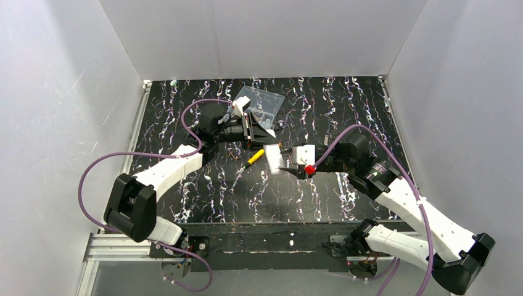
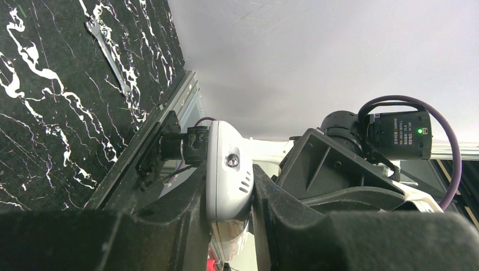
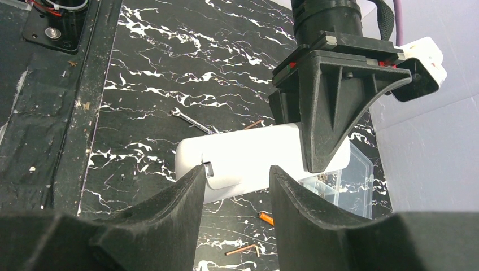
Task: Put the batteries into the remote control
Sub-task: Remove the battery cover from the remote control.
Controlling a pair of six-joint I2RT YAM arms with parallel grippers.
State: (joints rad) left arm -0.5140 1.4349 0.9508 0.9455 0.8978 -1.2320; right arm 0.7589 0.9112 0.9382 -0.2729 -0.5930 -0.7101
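My left gripper [image 1: 260, 131] is shut on the white-silver remote control [image 2: 229, 169] and holds it above the mat, near the clear box. In the right wrist view the remote [image 3: 248, 155] lies sideways in the air, clamped by a left finger [image 3: 330, 113]. My right gripper [image 3: 236, 175] is open and empty, with its tips just short of the remote's near side. In the top view the right gripper [image 1: 282, 158] hovers by the white remote. One orange battery [image 3: 265, 218] lies on the mat under the remote. The other battery is out of view.
A clear compartmented box [image 1: 262, 100] stands at the back, behind the left gripper. The yellow-and-black screwdriver [image 1: 255, 157] lies left of the white remote. A copper hex key [image 3: 244, 248] and a small wrench [image 3: 192, 121] lie on the black marbled mat [image 1: 345, 123].
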